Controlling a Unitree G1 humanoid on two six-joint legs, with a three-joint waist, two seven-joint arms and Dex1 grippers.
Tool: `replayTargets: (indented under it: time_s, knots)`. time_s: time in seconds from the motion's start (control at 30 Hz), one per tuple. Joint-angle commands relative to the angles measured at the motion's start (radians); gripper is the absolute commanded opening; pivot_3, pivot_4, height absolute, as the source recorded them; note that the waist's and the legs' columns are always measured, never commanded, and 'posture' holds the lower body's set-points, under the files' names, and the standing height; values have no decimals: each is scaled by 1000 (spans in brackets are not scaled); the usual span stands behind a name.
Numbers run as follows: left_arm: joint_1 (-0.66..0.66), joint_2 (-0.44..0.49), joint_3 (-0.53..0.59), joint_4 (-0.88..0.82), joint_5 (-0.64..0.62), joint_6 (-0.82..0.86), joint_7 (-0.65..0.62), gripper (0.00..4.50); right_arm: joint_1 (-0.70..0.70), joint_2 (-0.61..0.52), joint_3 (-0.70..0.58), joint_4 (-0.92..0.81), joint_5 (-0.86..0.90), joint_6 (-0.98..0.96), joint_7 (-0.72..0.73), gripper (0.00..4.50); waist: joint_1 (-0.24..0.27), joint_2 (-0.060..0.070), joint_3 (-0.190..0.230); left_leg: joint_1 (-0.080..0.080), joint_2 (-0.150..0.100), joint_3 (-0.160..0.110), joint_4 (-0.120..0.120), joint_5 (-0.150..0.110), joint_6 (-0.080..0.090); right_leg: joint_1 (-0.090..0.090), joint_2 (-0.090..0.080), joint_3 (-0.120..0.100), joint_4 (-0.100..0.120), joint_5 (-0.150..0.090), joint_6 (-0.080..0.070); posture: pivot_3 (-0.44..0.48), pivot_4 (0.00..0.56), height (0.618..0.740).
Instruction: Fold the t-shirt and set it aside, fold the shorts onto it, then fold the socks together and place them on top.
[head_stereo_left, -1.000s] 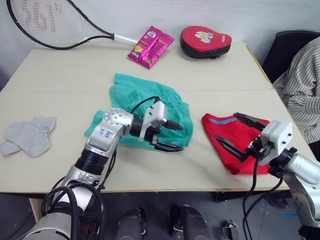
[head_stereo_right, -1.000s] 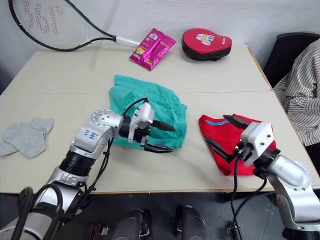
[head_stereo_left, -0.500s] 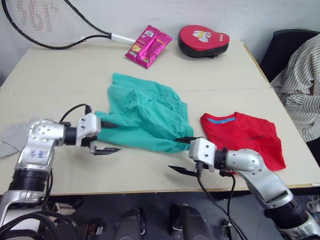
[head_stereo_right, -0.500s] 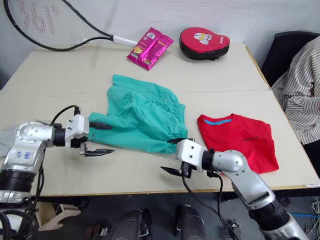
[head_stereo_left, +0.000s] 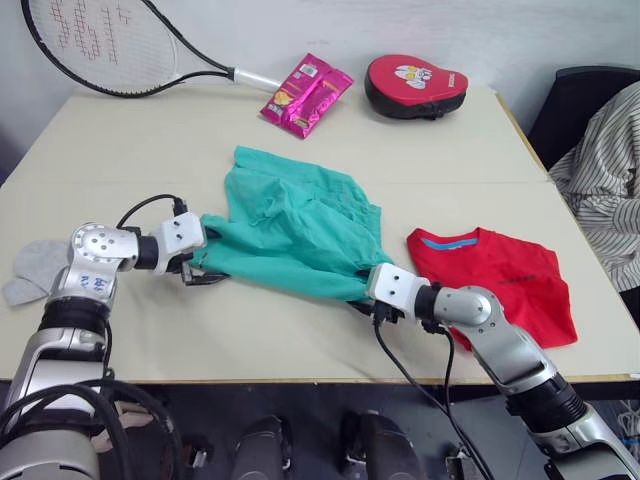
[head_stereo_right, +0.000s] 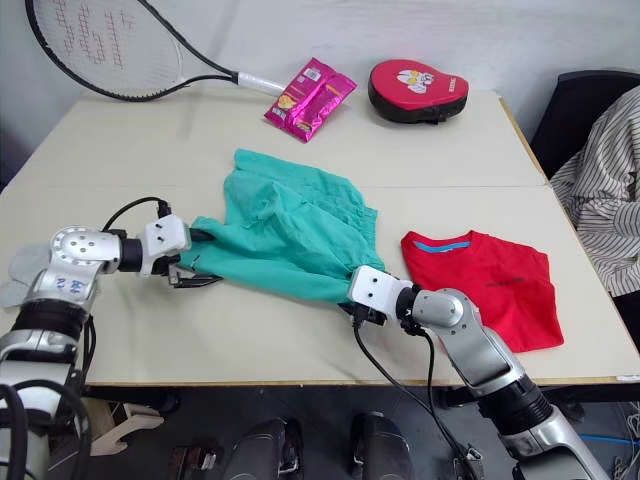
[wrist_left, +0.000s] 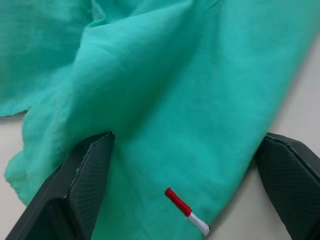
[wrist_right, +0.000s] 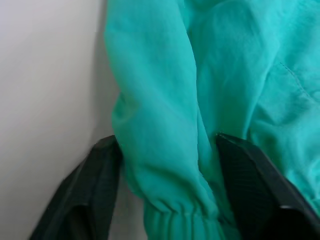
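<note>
With both arms out at the near edge of the teal shorts (head_stereo_left: 295, 230), I've got the left gripper (head_stereo_left: 200, 262) at the left corner and the right gripper (head_stereo_left: 368, 296) at the right corner by the gathered waistband; in the wrist views each pair of fingers stands apart with fabric between, wide rather than clamped, so I judge neither has a firm grasp yet. Shorts lie crumpled mid-worktop (head_stereo_left: 300, 350), just left of the red t-shirt (head_stereo_left: 495, 285), which sits folded flat at the right, near the front edge. Step in hand looks like the shorts fold: to do it well I'd pinch both corners at the same layer, take only one thickness of cloth, lift evenly so the hem stays taut, and carry it over without dragging the shirt. Risk is a bunched waistband slipping out of the right side. Count: one t-shirt, one shorts, two grey socks (head_stereo_left: 35, 268) at the far left edge beside my left arm, overlapping. Also one racket (head_stereo_left: 110, 45), one pink snack packet (head_stereo_left: 305, 92), one red pad (head_stereo_left: 415, 85) at the back.
</note>
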Motion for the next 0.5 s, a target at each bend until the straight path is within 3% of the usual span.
replayTargets:
  time_s: [0.03,0.17,0.2,0.43,0.5]
  knots:
    - [-40,-35,-60,145,81,-62,25,3893,-25,5,-10,16,-20,-15,8,1521,0,1,-1,0,0,0,0,0,0,0,0,0,0,0,0,0,150,740]
    - [-50,-61,-86,228,101,-82,-13,2650,-36,10,-21,37,-22,-31,15,134,0,3,-6,0,0,0,0,0,0,0,0,0,0,0,0,0,150,740]
    - [-48,-66,-84,239,97,-75,-27,2342,-37,12,-27,40,-17,-31,15,0,0,5,-7,1,0,0,0,0,0,0,0,0,0,0,0,0,150,740]
    - [-5,-76,0,217,-23,-41,-227,248,-49,54,-89,49,50,-2,14,0,-3,8,-11,2,0,0,0,0,0,1,0,0,1,0,0,0,150,740]
    - [9,-63,48,186,-84,-4,-282,12,-58,70,-111,58,81,-6,22,0,-7,8,-11,1,0,0,0,0,0,1,0,0,0,0,0,0,150,740]
